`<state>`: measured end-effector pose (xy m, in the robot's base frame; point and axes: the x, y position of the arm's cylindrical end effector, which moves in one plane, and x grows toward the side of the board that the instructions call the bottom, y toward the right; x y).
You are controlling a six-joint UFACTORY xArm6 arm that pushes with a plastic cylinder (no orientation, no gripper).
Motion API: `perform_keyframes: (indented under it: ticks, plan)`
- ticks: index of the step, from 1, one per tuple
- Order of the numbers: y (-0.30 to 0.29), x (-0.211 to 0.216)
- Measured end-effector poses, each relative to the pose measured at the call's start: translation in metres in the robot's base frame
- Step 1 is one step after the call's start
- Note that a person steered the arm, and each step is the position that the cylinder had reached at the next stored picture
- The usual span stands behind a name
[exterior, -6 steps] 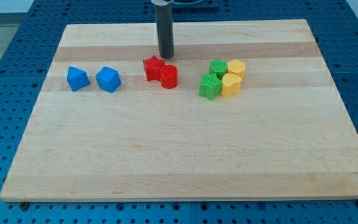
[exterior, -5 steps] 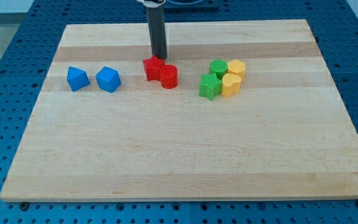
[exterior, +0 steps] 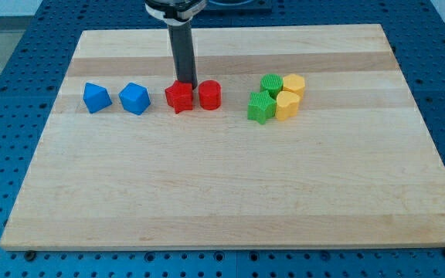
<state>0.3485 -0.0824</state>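
Currently, the red star-shaped block [exterior: 179, 97] sits left of centre on the bench [exterior: 222, 193], just beside the red cylinder [exterior: 209, 95] to its right. My tip [exterior: 186, 84] stands upright, touching the star block's far right edge. No hand is fitted. Two blue blocks [exterior: 116, 98] lie further left.

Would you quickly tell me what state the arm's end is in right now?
No jaws: my tip holds nothing and sits at the red star block, on its top-right edge, beside the red cylinder.
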Motion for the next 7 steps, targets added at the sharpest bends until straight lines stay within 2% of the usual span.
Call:
perform_keyframes:
  ticks: [1,4,7]
  plan:
    - [-0.006,0.000]
    - [0.054,0.000]
    - [0.076,-0.013]
